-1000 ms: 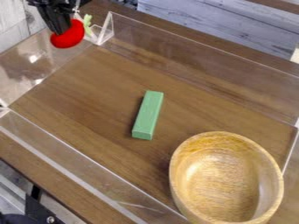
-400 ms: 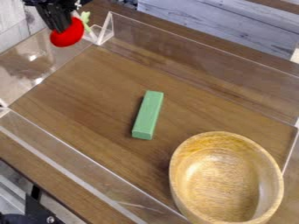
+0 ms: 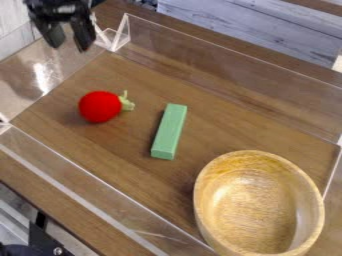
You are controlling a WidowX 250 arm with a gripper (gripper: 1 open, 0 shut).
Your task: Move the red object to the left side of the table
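Gaping apart, the 2 dark fingers of the gripper (image 3: 64,36) hang at the top left corner of the camera view with nothing between them, above the far left corner of the table (image 3: 254,105). One finger shows toward the left edge of the picture and the other just to its right, both pointing down, and the pale, clear acrylic wall is visible in the gap.

Well below them in the picture, the red object (image 3: 99,106) lies on the tabletop, clear of the gripper. It is a small round bright red toy fruit, and its little green leafy tip points to the right, toward the green rectangular block (image 3: 168,131). Fruit and block sit near each other with a narrow strip of wood between them; the block lies flat with its long side running roughly up and down the picture, slightly tilted.

At the lower right, a round light wooden bowl (image 3: 214,190) stands upright and apart from the block, its rim partly cut off by the picture's edge. Low clear acrylic walls (image 3: 80,185) edge the dark brown wood-grain surface, catching pale reflections along the left and near sides.
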